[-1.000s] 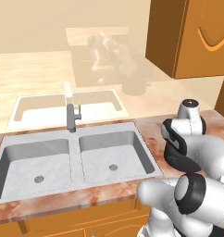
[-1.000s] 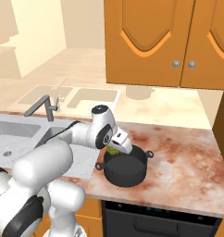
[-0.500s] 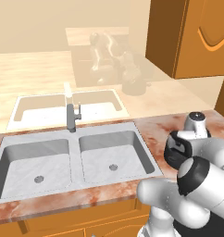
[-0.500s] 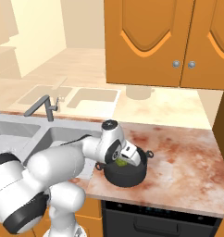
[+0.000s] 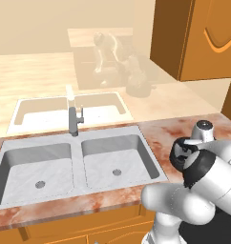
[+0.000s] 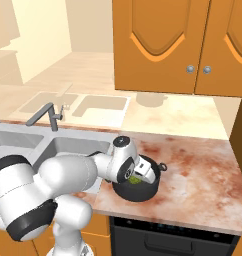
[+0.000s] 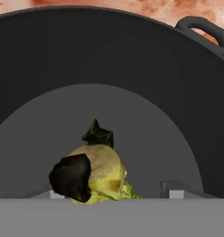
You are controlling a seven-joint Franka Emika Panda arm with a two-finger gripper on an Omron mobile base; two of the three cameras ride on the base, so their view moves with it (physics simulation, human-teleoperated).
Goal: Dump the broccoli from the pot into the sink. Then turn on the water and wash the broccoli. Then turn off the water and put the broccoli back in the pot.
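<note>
walls: cream | upper cabinets (image 6: 163, 45): orange wood, 2 knobs | counter (image 6: 203, 175): reddish marble

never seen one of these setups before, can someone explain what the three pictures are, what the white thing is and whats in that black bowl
The white thing is a robot arm in a rendered kitchen. Two pictures come from cameras on its base, behind it on the left and on the right. The third comes from a camera on its hand, looking along the end effector.

The counter is reddish marble. Set into it is a grey double sink with an upright faucet; no water is running. To the right of the sink stands a black pot with small handles.

The arm reaches into the pot. In the hand view, a yellow-green broccoli floret lies on the pot floor, right by the end effector's fingertips. Whether they already pinch it cannot be told.
</note>
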